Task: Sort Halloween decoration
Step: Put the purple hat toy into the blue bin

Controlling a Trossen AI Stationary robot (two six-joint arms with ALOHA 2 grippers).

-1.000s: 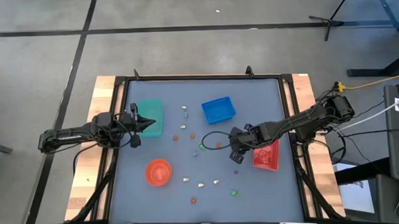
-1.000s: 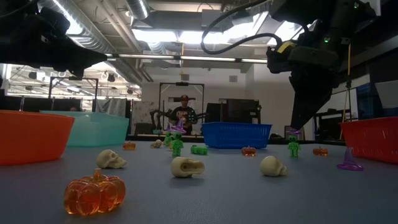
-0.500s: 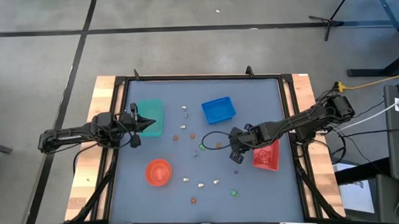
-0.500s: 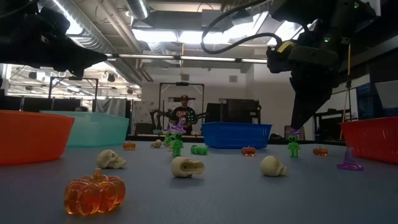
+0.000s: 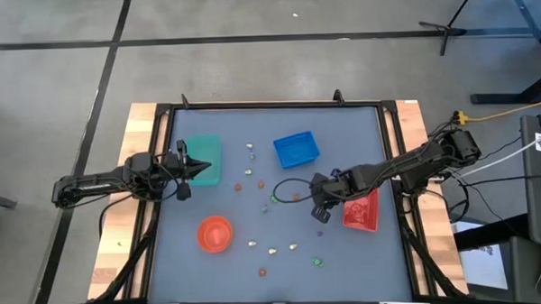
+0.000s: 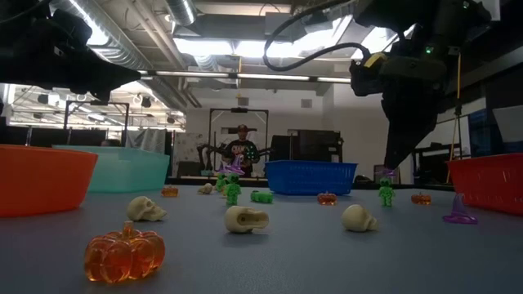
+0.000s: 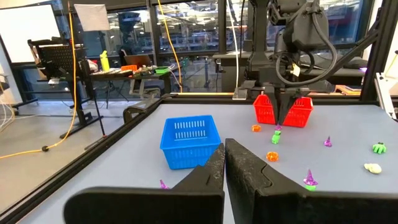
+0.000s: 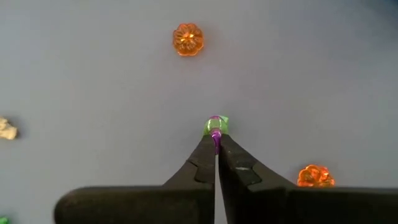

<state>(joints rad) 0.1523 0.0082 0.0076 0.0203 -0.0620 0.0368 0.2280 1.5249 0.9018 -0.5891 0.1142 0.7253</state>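
One thing has changed: right gripper (image 8: 216,144) now pinches a green-and-purple trinket (image 8: 215,126) beside the red tray (image 5: 363,211); left jaws closed.

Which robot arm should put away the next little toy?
The right one, probably. The right gripper is already shut on a green and purple toy beside the red tray. The left gripper waits empty over the teal tray.

i count three trays: teal (image 5: 204,160), blue (image 5: 296,149), red (image 5: 362,211); one orange bowl (image 5: 214,233); my two grippers.
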